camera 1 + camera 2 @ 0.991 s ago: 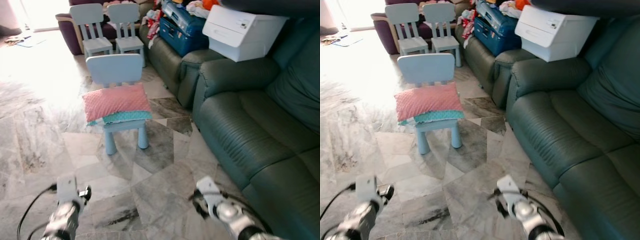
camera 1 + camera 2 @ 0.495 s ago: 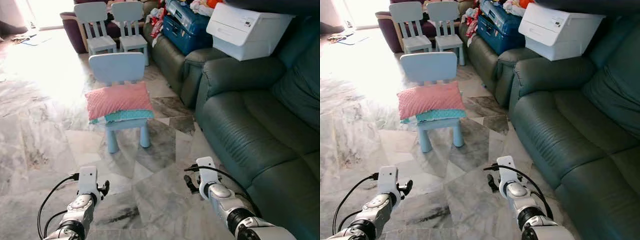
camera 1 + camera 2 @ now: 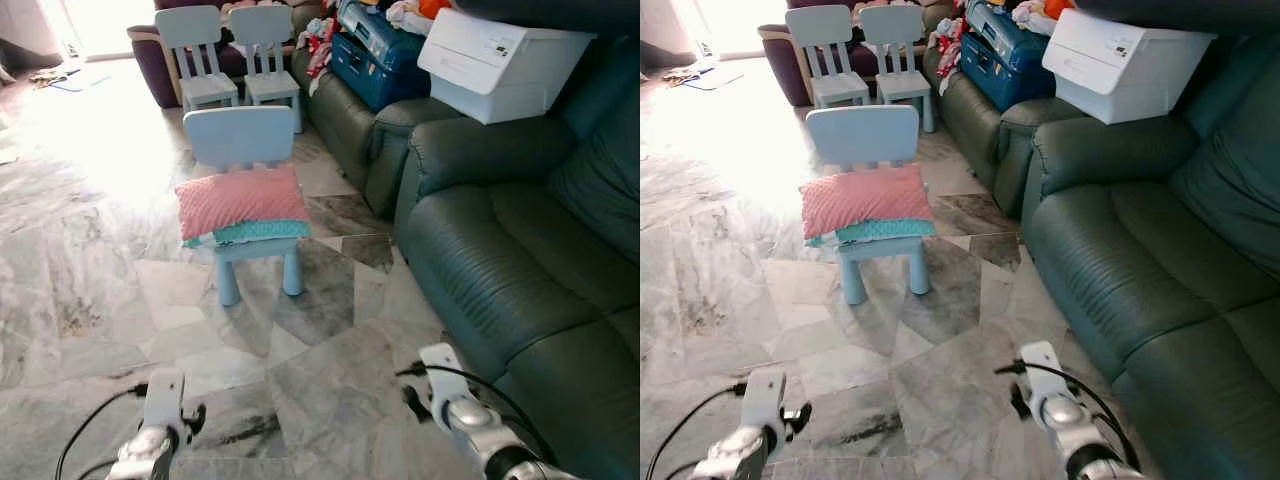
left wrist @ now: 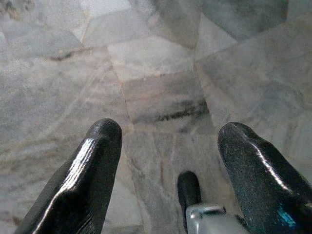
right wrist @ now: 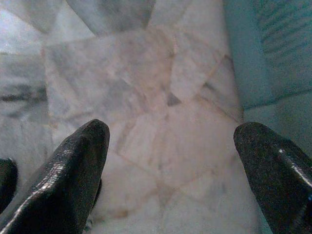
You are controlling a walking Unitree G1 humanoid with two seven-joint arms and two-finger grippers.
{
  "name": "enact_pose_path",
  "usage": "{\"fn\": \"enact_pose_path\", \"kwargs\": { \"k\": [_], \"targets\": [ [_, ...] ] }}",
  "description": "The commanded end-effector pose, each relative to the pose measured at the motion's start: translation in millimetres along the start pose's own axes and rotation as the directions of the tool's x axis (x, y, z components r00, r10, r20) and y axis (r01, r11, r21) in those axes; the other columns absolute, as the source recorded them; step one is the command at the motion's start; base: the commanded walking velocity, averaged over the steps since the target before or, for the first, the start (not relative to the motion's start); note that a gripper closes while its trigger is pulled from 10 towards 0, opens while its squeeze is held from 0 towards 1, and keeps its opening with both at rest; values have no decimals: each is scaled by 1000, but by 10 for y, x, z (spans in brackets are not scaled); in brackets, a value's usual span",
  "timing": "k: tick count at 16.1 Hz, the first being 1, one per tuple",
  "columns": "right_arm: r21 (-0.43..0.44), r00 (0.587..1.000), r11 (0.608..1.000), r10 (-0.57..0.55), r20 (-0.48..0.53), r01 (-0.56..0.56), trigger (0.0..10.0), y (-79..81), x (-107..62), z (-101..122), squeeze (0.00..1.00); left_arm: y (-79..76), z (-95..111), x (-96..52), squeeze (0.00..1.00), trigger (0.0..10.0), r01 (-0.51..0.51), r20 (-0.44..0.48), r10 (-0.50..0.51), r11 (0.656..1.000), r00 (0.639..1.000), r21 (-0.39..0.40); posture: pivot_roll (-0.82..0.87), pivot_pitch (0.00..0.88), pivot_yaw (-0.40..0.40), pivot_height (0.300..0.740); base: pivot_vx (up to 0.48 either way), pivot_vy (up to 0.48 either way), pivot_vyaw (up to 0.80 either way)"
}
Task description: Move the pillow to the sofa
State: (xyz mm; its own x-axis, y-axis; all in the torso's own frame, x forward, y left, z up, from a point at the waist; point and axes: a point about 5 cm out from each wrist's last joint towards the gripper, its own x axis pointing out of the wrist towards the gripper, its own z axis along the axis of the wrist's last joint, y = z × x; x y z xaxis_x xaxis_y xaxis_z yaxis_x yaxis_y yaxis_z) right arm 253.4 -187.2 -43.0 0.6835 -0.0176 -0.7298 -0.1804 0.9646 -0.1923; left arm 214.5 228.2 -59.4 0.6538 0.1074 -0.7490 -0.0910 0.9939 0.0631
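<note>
A pink pillow [image 3: 240,198] lies on top of a teal pillow [image 3: 258,232] on the seat of a small light blue chair [image 3: 238,135], a few steps ahead on the marble floor. The dark green sofa [image 3: 500,250] runs along the right, its near seat cushions bare. My left arm [image 3: 155,440] and right arm [image 3: 465,415] are low at the bottom edge, far short of the chair. In the wrist views the left gripper [image 4: 169,130] and the right gripper [image 5: 173,130] both stand open over bare floor tiles, with nothing between their fingers.
Two more light blue chairs [image 3: 195,45] stand at the back in front of a purple seat [image 3: 150,70]. A white box [image 3: 500,60] and a blue suitcase [image 3: 375,50] with clothes pile on the sofa's far end. Marble floor [image 3: 330,370] lies between me and the chair.
Both arms, raised further into view half a second ago, have dropped back toward the bottom edge. The camera has shifted slightly; the chair and pillows stay put.
</note>
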Motion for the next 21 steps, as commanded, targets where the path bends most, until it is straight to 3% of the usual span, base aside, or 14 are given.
{"fn": "enact_pose_path", "kwargs": {
  "k": [1, 4, 8, 11, 12, 21],
  "targets": [
    [-5, 1000, 1000, 0, -16, -1, 10000, -12, -4, -33, 0, 28, -31, -8, 0, 10000, -14, -7, 14, 999, 1000, -37, -60, 0, -45, 740, 0, 0, 0],
    [-51, 1000, 998, 19, -6, -19, 10000, 16, -1, -8, 0, 55, -67, -16, 0, 10000, -23, -23, 22, 999, 999, -33, -64, 0, -44, 740, 0, 0, 0],
    [-119, 998, 991, 57, 0, -56, 10000, 110, 6, 19, 0, 95, -127, -32, 0, 10000, -34, -45, 32, 999, 998, -28, -60, 0, -42, 740, 0, 0, 800],
    [-115, 998, 992, 59, -2, -59, 10000, 121, 5, 8, 0, 103, -156, -39, 0, 10000, -38, -57, 36, 999, 998, -29, -62, 0, -44, 740, 0, 0, 800],
    [-98, 998, 994, 55, 1, -55, 10000, 115, 4, 7, 0, 115, -188, -45, 0, 10000, -39, -77, 40, 999, 996, 15, -62, 0, -43, 740, 0, 0, 0],
    [-118, 998, 991, 65, 2, -64, 10000, 131, 4, 6, 0, 195, -302, -82, 0, 10000, -62, -119, 65, 998, 991, 30, -64, 0, -40, 740, 55, 0, 0]
  ]
}}
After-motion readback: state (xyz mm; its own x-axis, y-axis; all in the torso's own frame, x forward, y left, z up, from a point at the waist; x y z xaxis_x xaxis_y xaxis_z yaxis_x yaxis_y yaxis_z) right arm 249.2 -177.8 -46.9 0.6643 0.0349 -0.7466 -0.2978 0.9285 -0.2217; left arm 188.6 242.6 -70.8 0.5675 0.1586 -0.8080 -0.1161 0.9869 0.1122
